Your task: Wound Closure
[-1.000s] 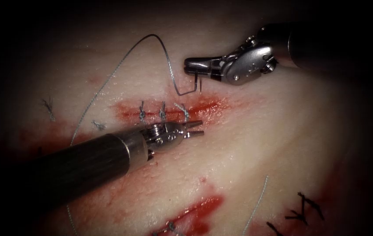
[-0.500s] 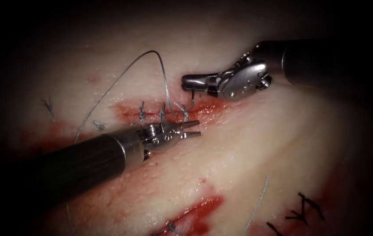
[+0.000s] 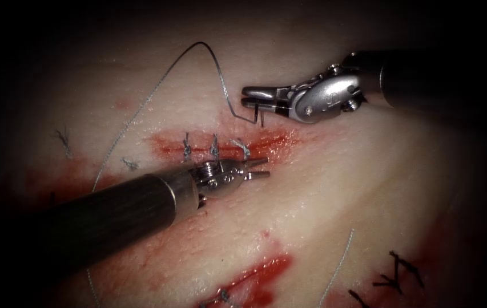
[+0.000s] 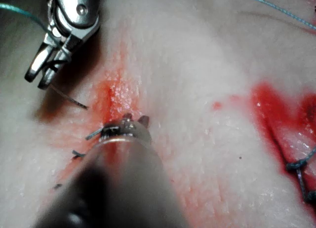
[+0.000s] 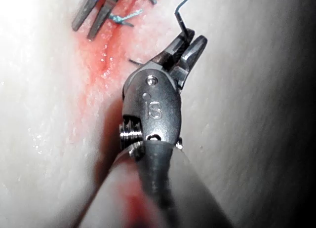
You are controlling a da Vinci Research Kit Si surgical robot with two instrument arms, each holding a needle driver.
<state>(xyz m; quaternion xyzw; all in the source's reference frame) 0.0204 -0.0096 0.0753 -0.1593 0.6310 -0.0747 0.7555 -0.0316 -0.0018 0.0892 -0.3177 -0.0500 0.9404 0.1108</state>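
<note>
The cut (image 3: 277, 138) runs across the tissue (image 3: 334, 188) as a red line, with three grey stitches (image 3: 214, 147) over its left part. My right tool (image 3: 245, 97) hangs just above the cut's unstitched right end, jaws slightly parted with the curved needle (image 3: 257, 116) between them. The needle is seen edge-on, held back from its tip, which points down clear of the tissue. Thread (image 3: 209, 54) arches up from the needle and trails left. My left tool (image 3: 261, 169) lies just below the cut by the third stitch, jaws slightly open and holding nothing. The right wrist view shows the right tool (image 5: 190, 40) with the needle between its jaws.
A second cut with red fluid (image 3: 260, 274) lies at the lower middle, with dark stitches (image 3: 397, 276) to its right. A loose thread (image 3: 340, 262) lies between them. Short cut thread ends (image 3: 63, 140) sit on the tissue at the left.
The right tool dipped with the needle toward the cut half a second ago and has now lifted back up and to the right. The left tool has shifted slightly to the right.
</note>
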